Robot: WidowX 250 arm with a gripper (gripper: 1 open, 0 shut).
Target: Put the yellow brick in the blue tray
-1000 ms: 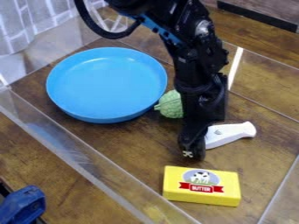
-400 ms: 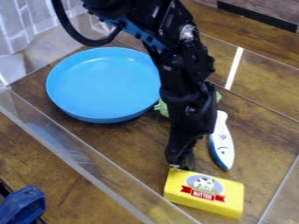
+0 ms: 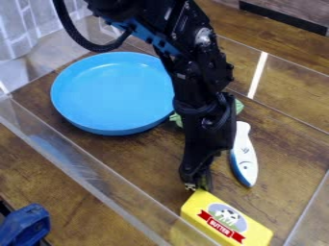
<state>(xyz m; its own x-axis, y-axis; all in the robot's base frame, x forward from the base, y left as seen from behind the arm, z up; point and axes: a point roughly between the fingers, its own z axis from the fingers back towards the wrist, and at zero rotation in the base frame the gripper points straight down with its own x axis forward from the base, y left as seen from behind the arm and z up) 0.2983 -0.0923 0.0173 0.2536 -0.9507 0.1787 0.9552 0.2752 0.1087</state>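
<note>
The small flat yellow brick (image 3: 225,220) with a red banner label lies tilted at the lower right, its bottom edge cut off by the frame. Just above it, the black gripper (image 3: 194,178) points down, jaws nearly closed. The round glossy blue tray (image 3: 90,96) sits upper left on the wooden table (image 3: 115,183).

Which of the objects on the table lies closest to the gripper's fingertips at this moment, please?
The yellow brick, lying just below the gripper. The white fish toy sits off to the side, and the blue tray is farther away.
</note>
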